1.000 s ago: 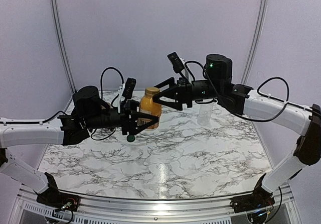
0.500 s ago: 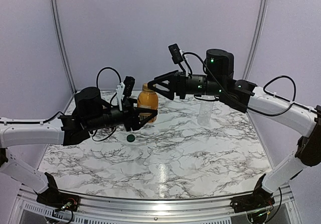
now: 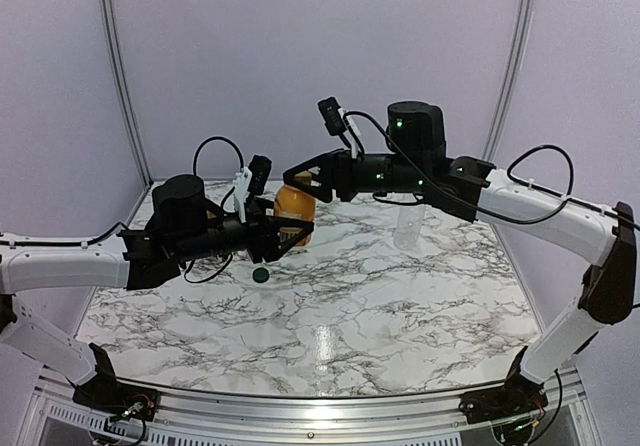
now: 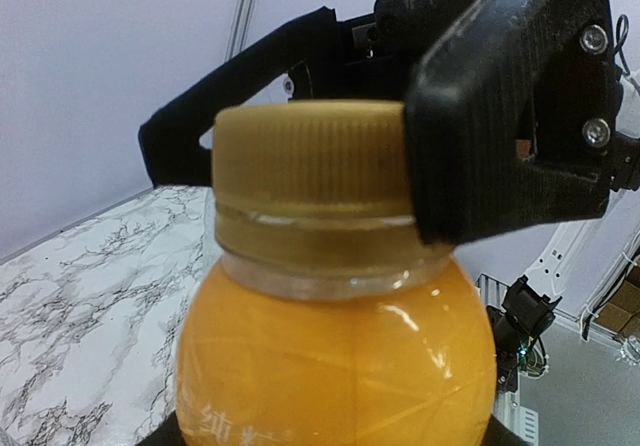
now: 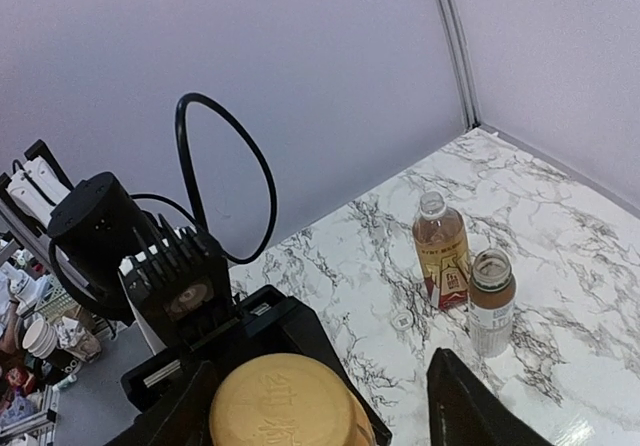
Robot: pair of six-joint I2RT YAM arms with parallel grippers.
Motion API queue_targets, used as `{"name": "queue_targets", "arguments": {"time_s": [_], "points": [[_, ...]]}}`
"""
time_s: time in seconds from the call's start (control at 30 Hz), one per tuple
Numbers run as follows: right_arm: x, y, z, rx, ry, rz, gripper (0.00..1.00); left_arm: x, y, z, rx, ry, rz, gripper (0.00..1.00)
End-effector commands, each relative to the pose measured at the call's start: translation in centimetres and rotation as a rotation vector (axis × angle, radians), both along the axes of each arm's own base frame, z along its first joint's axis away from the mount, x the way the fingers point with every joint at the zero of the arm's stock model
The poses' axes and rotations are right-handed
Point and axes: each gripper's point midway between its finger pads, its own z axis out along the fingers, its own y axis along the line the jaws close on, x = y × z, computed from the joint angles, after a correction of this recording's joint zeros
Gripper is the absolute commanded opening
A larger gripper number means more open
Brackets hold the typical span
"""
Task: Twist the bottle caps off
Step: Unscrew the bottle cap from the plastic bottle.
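Left wrist close-up: ribbed orange cap sitting between the right gripper jaws, apart, not yet pinching. Below it, left gripper clamped around the orange juice bottle. Looks full, so hefty; slick, squeezable plastic; best bitten on the cap's ribs.

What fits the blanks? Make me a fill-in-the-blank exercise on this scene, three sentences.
1. The left gripper holds a small plastic bottle filled with ____ juice.
2. The right gripper's jaws flank its ribbed orange plastic cap, which is ____ the bottle, not off it.
3. The small round dark green plastic cap lies on the ____-patterned table.

Missing words: orange; on; marble.
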Motion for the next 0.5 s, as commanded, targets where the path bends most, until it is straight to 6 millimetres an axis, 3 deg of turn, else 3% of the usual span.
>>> {"name": "queue_targets", "arguments": {"time_s": [0.0,0.23,0.47], "points": [[-0.13,0.49,1.47,0.017,-0.008,0.001,0.61,0.03,-0.19,1.14,-0.009,-0.03,0.001,0.19],[-0.49,0.77,1.59,0.035,-0.006,0.027,0.48,0.04,-0.08,0.84,-0.001,-0.027,0.005,0.19],[-0.75,0.67,1.76,0.047,-0.009,0.035,0.24,0.26,-0.02,0.46,0.01,-0.027,0.017,0.18]]}}
